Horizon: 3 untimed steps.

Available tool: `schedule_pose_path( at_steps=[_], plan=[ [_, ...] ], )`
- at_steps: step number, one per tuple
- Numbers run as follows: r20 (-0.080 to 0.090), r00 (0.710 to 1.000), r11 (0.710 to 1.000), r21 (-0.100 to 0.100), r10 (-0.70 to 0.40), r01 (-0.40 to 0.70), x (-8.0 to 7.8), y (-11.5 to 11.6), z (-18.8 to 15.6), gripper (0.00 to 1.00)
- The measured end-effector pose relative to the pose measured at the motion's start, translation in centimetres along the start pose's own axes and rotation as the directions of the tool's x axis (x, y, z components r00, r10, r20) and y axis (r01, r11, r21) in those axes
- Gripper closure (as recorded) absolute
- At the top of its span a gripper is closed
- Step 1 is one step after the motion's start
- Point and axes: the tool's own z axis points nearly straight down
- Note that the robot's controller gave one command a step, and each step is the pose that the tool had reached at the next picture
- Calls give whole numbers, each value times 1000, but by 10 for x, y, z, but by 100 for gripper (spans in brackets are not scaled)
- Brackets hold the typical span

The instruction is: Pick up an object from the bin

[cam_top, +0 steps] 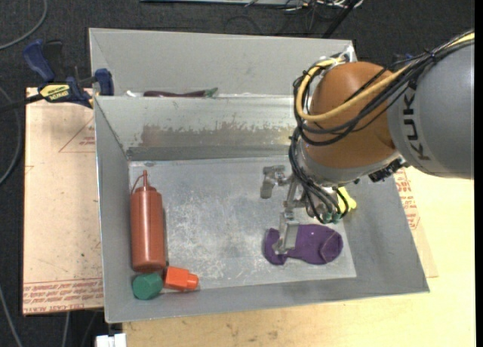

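The gripper (277, 211) is low in the right half of the bin (249, 123), under the arm's orange cover (351, 115). Its two metal fingers stand spread apart with nothing between them. One finger (285, 234) points down onto the left edge of a purple thing (313, 246) and seems to touch it. The other finger (269, 182) is higher in the view, over bare floor.

The purple thing is soft-looking and rounded, and it lies flat on the floor near the bin's front right corner. Just above it, a small yellow bit (346, 202) shows beneath the wrist; what it is cannot be told.

Well apart, along the left wall, a red-brown bottle (148, 226) lies with its nozzle toward the back. At its base, in the front left corner, a green lump (147, 286) and an orange piece (179, 280) lie touching each other.
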Motion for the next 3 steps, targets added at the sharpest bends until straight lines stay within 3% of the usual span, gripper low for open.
schedule_pose_path(
  at_steps=[1,3],
  plan=[
    [8,1000,1000,0,1,-1,-1,0,-4,0],
    [11,993,993,2,-118,118,4,-54,98,0]
  ],
)
